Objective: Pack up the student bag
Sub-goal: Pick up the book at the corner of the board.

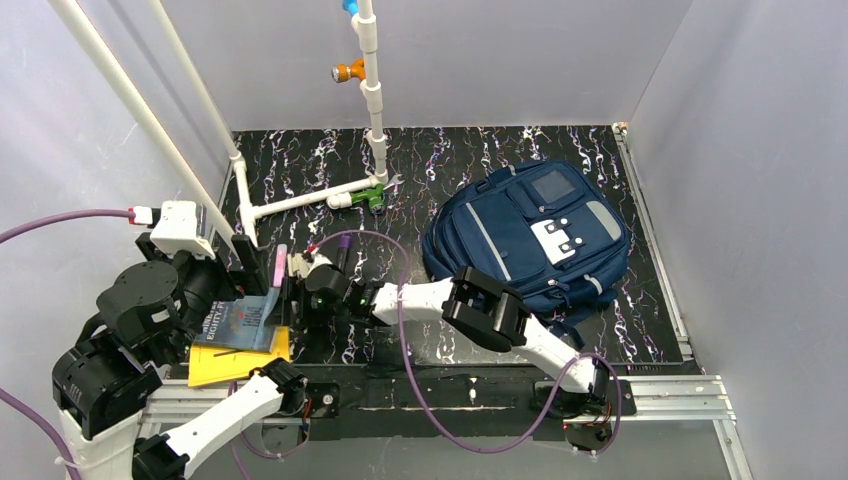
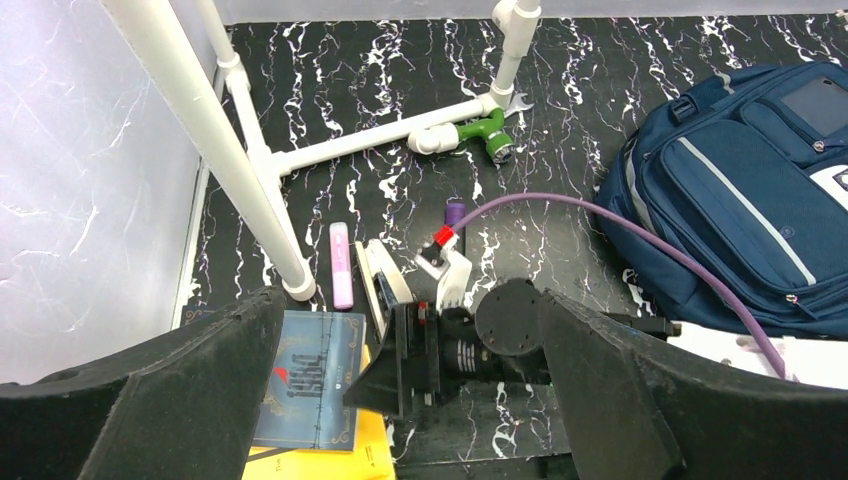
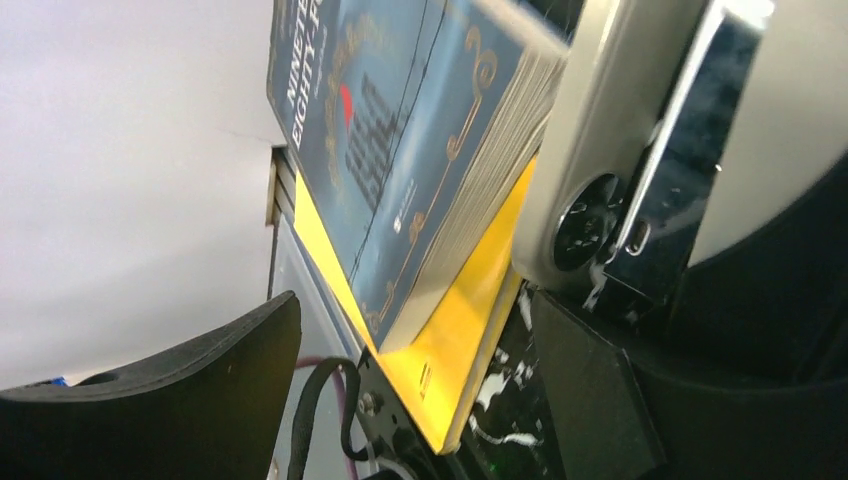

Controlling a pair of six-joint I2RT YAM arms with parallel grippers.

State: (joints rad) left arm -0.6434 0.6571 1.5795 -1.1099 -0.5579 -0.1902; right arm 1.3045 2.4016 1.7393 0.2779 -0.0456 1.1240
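Observation:
The student bag (image 1: pixel 530 240), a navy backpack with grey trim, lies flat at the right of the table and also shows in the left wrist view (image 2: pixel 740 200). A blue book (image 1: pixel 240 322) rests on a yellow book (image 1: pixel 235 362) at the near left. My right gripper (image 3: pixel 400 400) reaches across to them and stands open. The yellow book's corner (image 3: pixel 470 350) lies between its fingers without touching either. My left gripper (image 2: pixel 400 400) hangs open and empty above the books, looking down on the right gripper (image 2: pixel 400 365).
A pink highlighter (image 2: pixel 342 262), a pale grey device on its edge (image 2: pixel 382 285) and a purple pen (image 2: pixel 454 213) lie just behind the books. A white pipe frame (image 1: pixel 300 200) with a green fitting (image 1: pixel 375 195) crosses the back left. The right arm's purple cable (image 2: pixel 600 215) arcs toward the bag.

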